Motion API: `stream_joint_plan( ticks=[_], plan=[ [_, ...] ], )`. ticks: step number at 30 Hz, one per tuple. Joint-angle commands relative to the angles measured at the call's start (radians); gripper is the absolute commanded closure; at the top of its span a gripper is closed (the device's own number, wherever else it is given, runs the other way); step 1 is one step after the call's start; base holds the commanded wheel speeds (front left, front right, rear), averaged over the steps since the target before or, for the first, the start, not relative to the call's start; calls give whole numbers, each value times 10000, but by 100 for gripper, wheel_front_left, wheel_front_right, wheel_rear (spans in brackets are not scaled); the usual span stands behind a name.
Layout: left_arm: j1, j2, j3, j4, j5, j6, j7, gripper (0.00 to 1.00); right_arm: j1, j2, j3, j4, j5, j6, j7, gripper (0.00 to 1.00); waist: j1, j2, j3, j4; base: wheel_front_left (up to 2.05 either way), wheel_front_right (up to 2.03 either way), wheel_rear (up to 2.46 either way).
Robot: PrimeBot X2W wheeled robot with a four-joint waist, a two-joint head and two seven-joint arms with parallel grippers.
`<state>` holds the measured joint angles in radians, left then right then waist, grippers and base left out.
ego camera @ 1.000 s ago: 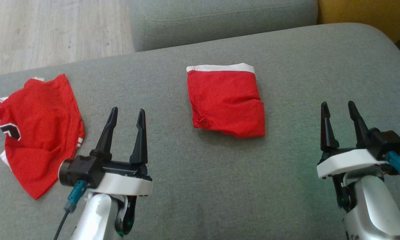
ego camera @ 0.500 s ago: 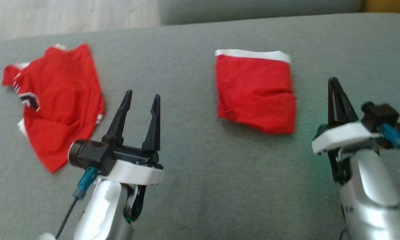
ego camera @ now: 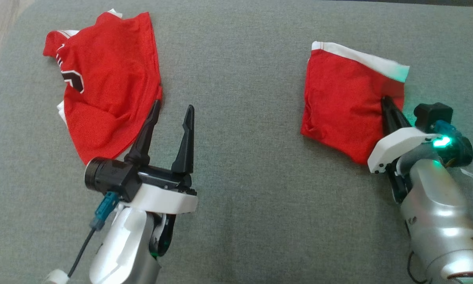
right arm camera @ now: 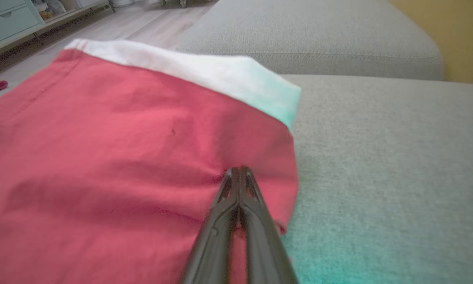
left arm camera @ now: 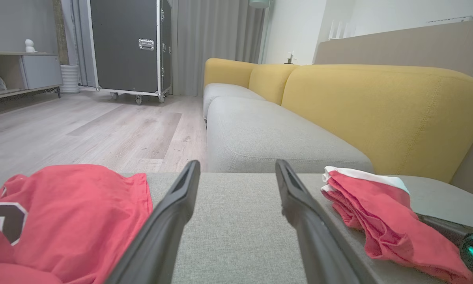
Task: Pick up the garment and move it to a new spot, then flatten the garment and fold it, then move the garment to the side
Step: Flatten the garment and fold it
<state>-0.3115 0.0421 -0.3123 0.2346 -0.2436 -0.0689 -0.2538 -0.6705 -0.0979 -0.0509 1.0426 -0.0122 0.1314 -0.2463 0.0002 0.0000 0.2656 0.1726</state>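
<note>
A folded red garment point(ego camera: 339, 106) with a white band along its far edge lies on the grey sofa seat point(ego camera: 240, 177), at the right of the head view. My right gripper point(ego camera: 386, 100) is shut, fingers pressed together, its tip resting on top of the cloth near the right edge point(right arm camera: 238, 170); no fabric shows between the fingers. The same garment point(right arm camera: 122, 157) spreads to the left in the right wrist view. My left gripper point(ego camera: 173, 105) stands open and empty over bare cushion point(left arm camera: 238, 163), beside a second, crumpled red jersey point(ego camera: 106, 83).
The crumpled jersey point(left arm camera: 62, 221) has a black-and-white emblem and lies near the seat's left end. Yellow backrests point(left arm camera: 378, 110) rise on the right. Another grey seat cushion point(left arm camera: 268, 134) continues ahead. Wooden floor point(left arm camera: 82, 130) and a black wheeled case point(left arm camera: 126, 43) lie beyond.
My right gripper went from open to shut and reached forward onto the folded garment, which now sits turned. The head camera tilted down and shifted. The left gripper stays open.
</note>
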Motion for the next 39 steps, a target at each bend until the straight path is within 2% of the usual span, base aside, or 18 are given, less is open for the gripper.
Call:
stream_joint_plan(
  ticks=[1,5,11,14,23,29,34,39],
  plan=[
    [-401,81,261,-337,-83,77,-80,0,-327,28,216,21,-102,-7,-55,100,-2,0,-2,10,0,0,0],
    [-373,81,286,-325,-104,108,-80,0,-731,149,212,189,-168,-7,-131,100,-2,0,-86,-43,0,0,0],
    [-364,81,254,-370,-156,111,-80,0,-1160,398,537,-632,11,-7,-151,100,-2,0,-155,36,0,0,0],
    [-373,81,203,-409,-213,116,-80,0,-1250,449,919,-631,38,-7,-152,100,-2,0,-111,167,0,0,0],
    [-452,81,-100,-439,-447,209,-80,0,-1368,473,1820,1520,-199,-7,211,100,-2,0,2,650,0,0,0],
    [-431,81,-20,-390,-436,263,-80,0,-1403,475,1953,1837,62,-7,58,100,-2,0,-97,608,0,0,0],
    [-315,81,200,-408,-337,264,-80,0,-1328,475,2079,1298,519,-7,-132,100,-2,0,-435,167,0,0,0],
    [-125,81,432,-431,-203,194,-80,0,-739,476,1814,-426,875,-7,-150,100,-2,0,-858,-506,0,0,0]
  ],
)
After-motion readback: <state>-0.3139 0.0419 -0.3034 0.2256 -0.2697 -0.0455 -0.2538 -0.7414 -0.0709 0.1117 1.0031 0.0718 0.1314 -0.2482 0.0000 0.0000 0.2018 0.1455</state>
